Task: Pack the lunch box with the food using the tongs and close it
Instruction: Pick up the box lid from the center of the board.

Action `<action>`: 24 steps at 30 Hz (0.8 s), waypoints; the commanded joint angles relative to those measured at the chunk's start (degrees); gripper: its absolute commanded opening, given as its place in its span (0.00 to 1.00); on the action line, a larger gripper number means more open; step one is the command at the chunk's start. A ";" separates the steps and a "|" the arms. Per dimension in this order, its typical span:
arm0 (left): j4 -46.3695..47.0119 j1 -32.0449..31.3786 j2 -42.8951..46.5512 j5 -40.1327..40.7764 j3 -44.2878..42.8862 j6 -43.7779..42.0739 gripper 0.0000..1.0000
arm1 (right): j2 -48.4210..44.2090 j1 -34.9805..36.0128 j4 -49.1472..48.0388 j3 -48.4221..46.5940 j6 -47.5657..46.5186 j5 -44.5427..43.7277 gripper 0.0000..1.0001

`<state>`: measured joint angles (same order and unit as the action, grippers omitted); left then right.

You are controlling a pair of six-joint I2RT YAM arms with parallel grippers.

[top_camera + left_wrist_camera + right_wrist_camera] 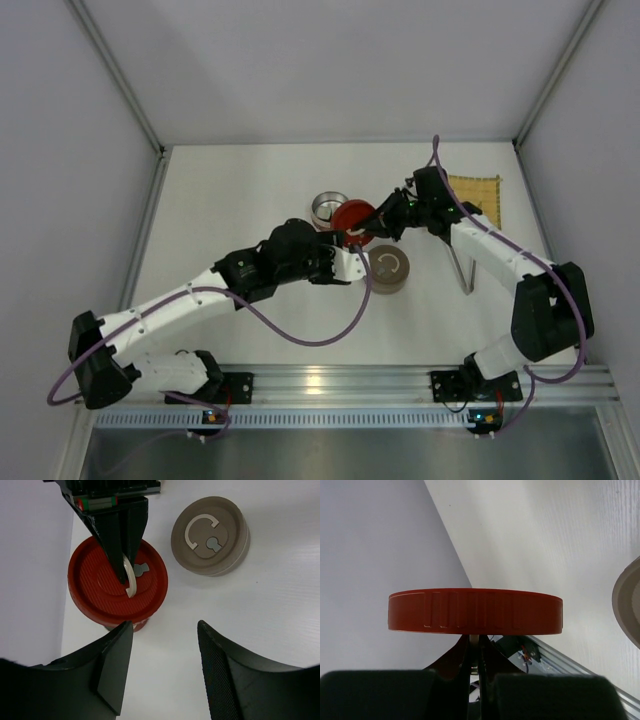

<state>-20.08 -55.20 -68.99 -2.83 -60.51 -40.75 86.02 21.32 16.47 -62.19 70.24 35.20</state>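
The right hand [125, 575] is clamped tight on the white ring handle [131, 584] of a round red lid [95, 587]. The left hand [164, 626] hovers just beside that lid, its fingers apart and holding nothing. A tan-lidded tin [210, 535] sits near on the white table [250, 200], and an open steel tin [328, 208] stands just behind the lid. The tongs [462, 270] lie on the table under the right arm, near a yellow mat [475, 195].

I can read no lettering, number or brand on any of my feeds. The nearest thing to a sign is a pale C-shaped ring beside a keyhole-shaped mark on the grey lid [210, 535] and on the red lid [95, 595]; neither carries writing.
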 commanded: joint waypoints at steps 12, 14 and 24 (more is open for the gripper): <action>4.17 -1.93 -7.38 0.64 -6.20 -3.55 0.49 | -1.73 3.55 -3.90 1.55 11.50 3.73 0.00; 3.99 -1.84 -8.00 0.37 -6.72 -3.28 0.47 | -1.91 3.55 -3.90 1.29 11.94 4.43 0.00; 5.48 -1.84 -10.81 5.28 -7.34 -2.84 0.39 | -3.75 3.73 -3.29 2.25 11.94 6.19 0.00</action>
<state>-18.02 -56.90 -80.20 -0.36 -66.26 -43.44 85.34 24.23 15.68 -60.36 81.21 39.38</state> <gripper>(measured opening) 0.397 0.039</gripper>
